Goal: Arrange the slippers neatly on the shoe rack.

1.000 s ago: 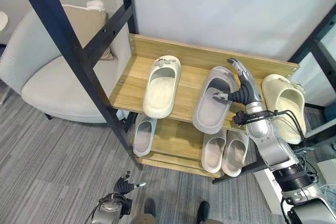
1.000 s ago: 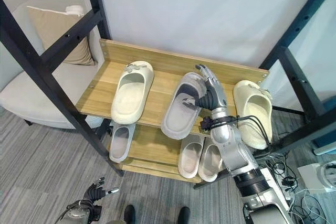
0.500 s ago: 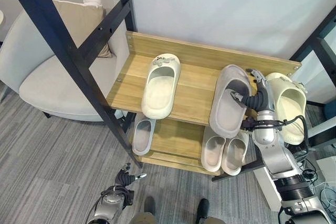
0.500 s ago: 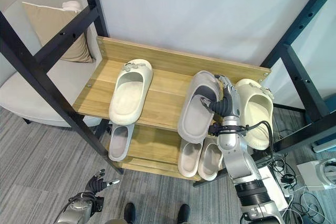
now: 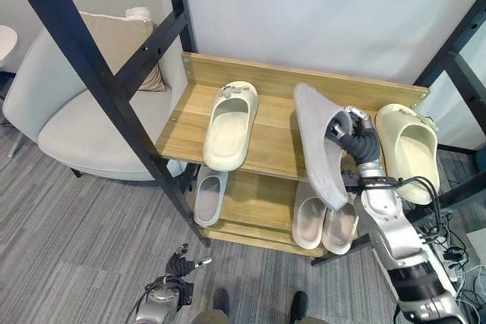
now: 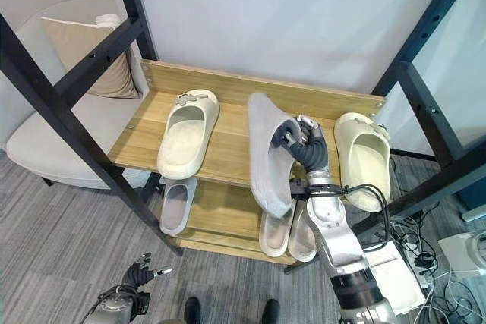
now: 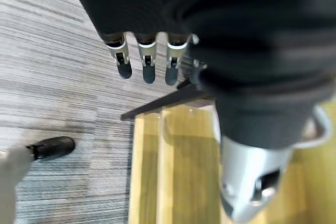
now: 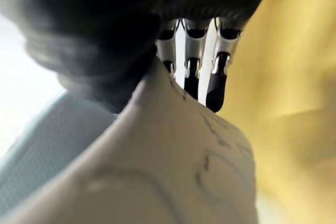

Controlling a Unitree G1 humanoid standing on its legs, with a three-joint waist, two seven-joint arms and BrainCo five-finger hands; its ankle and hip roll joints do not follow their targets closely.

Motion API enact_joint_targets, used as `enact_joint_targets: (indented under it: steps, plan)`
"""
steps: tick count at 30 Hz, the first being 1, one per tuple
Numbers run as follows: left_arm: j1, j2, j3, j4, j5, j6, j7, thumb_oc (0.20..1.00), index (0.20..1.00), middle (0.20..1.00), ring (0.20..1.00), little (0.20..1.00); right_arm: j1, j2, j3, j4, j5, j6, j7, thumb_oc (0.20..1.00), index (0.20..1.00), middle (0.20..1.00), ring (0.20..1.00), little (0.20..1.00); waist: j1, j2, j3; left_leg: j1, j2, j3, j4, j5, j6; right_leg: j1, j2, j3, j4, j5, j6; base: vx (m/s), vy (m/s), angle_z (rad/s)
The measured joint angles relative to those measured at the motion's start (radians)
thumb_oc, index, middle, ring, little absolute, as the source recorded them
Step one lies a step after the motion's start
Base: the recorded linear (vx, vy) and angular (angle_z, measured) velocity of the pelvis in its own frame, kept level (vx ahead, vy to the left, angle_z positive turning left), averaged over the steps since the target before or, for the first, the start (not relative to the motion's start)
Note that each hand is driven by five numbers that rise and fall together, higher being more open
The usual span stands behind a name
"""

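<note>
The right hand (image 5: 355, 133) holds a grey slipper (image 5: 317, 146) above the top shelf (image 5: 277, 130) of the wooden shoe rack (image 6: 228, 85). Its thumb is in the slipper's opening and pinches the strap, with the fingers on the outside. The slipper is lifted and tipped on its side, sole turned to the left, toe end pointing far and heel end hanging past the shelf's near edge.

On the same shelf, a cream slipper (image 5: 228, 124) lies flat to the left, toe pointing far, well apart from the held one. A second cream slipper (image 5: 409, 152) lies at the right end of the shelf, just beside the right hand, its near part reaching over the shelf edge.

On the lower shelf (image 5: 247, 202), 1 grey slipper (image 5: 207, 196) sits at the left, and 2 pale slippers (image 5: 324, 220) lie side by side at the right, touching each other, partly under the held slipper.

The left hand (image 5: 173, 286) hangs low over the grey carpet (image 5: 76, 233), near and left of the rack. Its fingers (image 7: 147, 61) are straight and slightly spread, holding nothing.

A black metal frame (image 5: 99, 73) crosses in front of the rack's left side. Beyond it, at far left, stands a pale armchair (image 5: 76, 119) with a tan cushion (image 5: 125, 43). A white wall (image 5: 319, 13) rises behind the rack.
</note>
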Motion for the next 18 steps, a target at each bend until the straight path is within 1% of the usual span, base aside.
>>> enact_joint_targets:
  steps: [1, 2, 4, 6, 8, 9, 10, 11, 12, 14, 16, 17, 18]
  plan:
    - [0.004, 0.0, -0.002, 0.002, 0.0, 0.0, 0.001, 1.0, 1.0, 1.0, 1.0, 1.0, -0.008, -0.002, 0.009, -0.04, 0.031, -0.057, 0.021, 0.2, 0.2, 0.2, 0.2, 0.2, 0.0, 0.0, -0.003, 0.001, 0.0, 0.0, 0.0, 0.0, 0.0, 0.001, 0.002, 0.0, 0.0, 0.0, 0.0, -0.02, -0.057, -0.04]
    - [0.011, -0.001, -0.003, 0.004, 0.0, 0.0, 0.0, 1.0, 1.0, 1.0, 1.0, 1.0, -0.033, 0.008, 0.058, -0.062, 0.083, -0.107, 0.051, 0.2, 0.2, 0.2, 0.2, 0.2, 0.001, -0.007, -0.02, 0.001, 0.003, 0.0, 0.0, 0.0, -0.001, 0.001, 0.004, 0.0, 0.0, 0.0, 0.0, -0.01, -0.057, -0.02]
    - [0.011, -0.002, -0.003, 0.004, 0.0, -0.001, -0.002, 1.0, 1.0, 1.0, 1.0, 1.0, -0.082, 0.0, 0.159, -0.063, 0.126, -0.105, 0.092, 0.2, 0.2, 0.2, 0.2, 0.2, 0.001, -0.008, -0.021, 0.0, 0.005, 0.001, 0.0, 0.0, -0.002, 0.001, 0.006, 0.001, 0.0, 0.0, 0.0, -0.01, -0.064, 0.0]
    - [0.01, -0.002, -0.004, 0.003, 0.0, -0.002, -0.004, 1.0, 1.0, 1.0, 1.0, 1.0, -0.128, -0.006, 0.277, -0.057, 0.129, -0.077, 0.159, 0.2, 0.2, 0.2, 0.2, 0.2, 0.01, -0.008, -0.023, 0.0, 0.009, -0.003, 0.0, -0.001, -0.011, 0.003, 0.006, -0.002, 0.0, -0.002, -0.002, -0.02, -0.053, 0.05]
    - [0.013, -0.002, -0.006, 0.006, 0.0, -0.004, -0.006, 1.0, 1.0, 1.0, 1.0, 1.0, -0.176, 0.007, 0.412, -0.004, 0.119, -0.06, 0.217, 0.2, 0.2, 0.2, 0.2, 0.2, 0.022, -0.01, -0.03, -0.005, 0.017, -0.01, -0.001, 0.002, -0.018, 0.005, 0.013, -0.007, 0.0, -0.007, -0.01, -0.03, -0.043, 0.11]
    - [0.008, -0.004, -0.017, 0.005, 0.0, -0.008, -0.008, 1.0, 1.0, 1.0, 1.0, 1.0, -0.184, 0.02, 0.49, 0.067, 0.109, -0.036, 0.254, 0.2, 0.2, 0.2, 0.2, 0.2, 0.034, -0.011, -0.034, -0.009, 0.021, -0.016, -0.002, 0.003, -0.025, 0.005, 0.017, -0.018, 0.0, -0.015, -0.008, -0.06, -0.053, 0.27]
    - [0.01, -0.002, -0.024, 0.002, 0.0, -0.011, -0.008, 1.0, 1.0, 1.0, 1.0, 1.0, -0.181, 0.026, 0.511, 0.105, 0.096, -0.021, 0.268, 0.2, 0.2, 0.2, 0.2, 0.2, 0.039, -0.01, -0.038, -0.017, 0.02, -0.033, -0.001, 0.005, -0.027, 0.004, 0.017, -0.03, 0.0, -0.02, -0.008, -0.07, -0.056, 0.29]
    - [0.012, -0.002, -0.025, 0.001, 0.0, -0.013, -0.008, 1.0, 1.0, 1.0, 1.0, 1.0, -0.175, 0.032, 0.517, 0.145, 0.092, -0.009, 0.278, 0.2, 0.2, 0.2, 0.2, 0.2, 0.047, -0.01, -0.038, -0.022, 0.02, -0.034, 0.0, 0.009, -0.03, 0.003, 0.018, -0.033, 0.0, -0.024, -0.006, -0.11, -0.06, 0.21]
    - [0.02, 0.001, -0.027, -0.003, 0.0, -0.016, -0.006, 1.0, 1.0, 1.0, 1.0, 1.0, -0.177, 0.037, 0.523, 0.188, 0.053, -0.006, 0.283, 0.2, 0.2, 0.2, 0.2, 0.2, 0.06, -0.005, -0.037, -0.029, 0.021, -0.039, 0.0, 0.011, -0.027, 0.001, 0.018, -0.036, 0.0, -0.024, -0.006, -0.14, -0.049, 0.16]
    - [0.019, 0.01, -0.044, -0.011, -0.003, -0.023, 0.002, 1.0, 1.0, 1.0, 1.0, 1.0, -0.197, 0.036, 0.565, 0.329, -0.087, 0.003, 0.285, 0.2, 0.2, 0.2, 0.2, 0.2, 0.062, 0.007, -0.031, -0.05, 0.021, -0.064, 0.0, 0.018, -0.029, -0.005, 0.018, -0.059, 0.0, -0.026, -0.006, -0.28, -0.077, 0.26]
    - [0.0, 0.009, -0.05, -0.039, -0.033, -0.034, 0.023, 1.0, 1.0, 1.0, 1.0, 1.0, -0.235, 0.035, 0.592, 0.45, -0.249, 0.032, 0.267, 0.2, 0.2, 0.2, 0.2, 0.2, 0.079, 0.011, -0.012, -0.096, 0.025, -0.083, 0.002, 0.045, -0.024, -0.045, 0.028, -0.07, 0.002, -0.023, -0.005, -0.42, -0.093, 0.3]
    - [-0.058, 0.004, -0.076, -0.039, -0.073, -0.049, 0.056, 1.0, 1.0, 1.0, 1.0, 1.0, -0.294, 0.036, 0.585, 0.547, -0.38, 0.028, 0.206, 0.2, 0.2, 0.2, 0.2, 0.2, 0.088, 0.02, 0.03, -0.177, 0.033, -0.107, 0.069, 0.054, -0.017, -0.11, 0.025, -0.084, 0.062, -0.033, -0.013, -0.41, -0.067, 0.5]
    - [-0.114, 0.001, -0.093, -0.041, -0.088, -0.06, 0.072, 1.0, 1.0, 1.0, 1.0, 1.0, -0.37, 0.029, 0.581, 0.63, -0.456, 0.042, 0.167, 0.2, 0.2, 0.2, 0.2, 0.2, 0.096, 0.029, 0.083, -0.244, 0.04, -0.125, 0.132, 0.054, -0.017, -0.158, 0.024, -0.086, 0.114, -0.039, -0.022, -0.38, -0.052, 0.58]
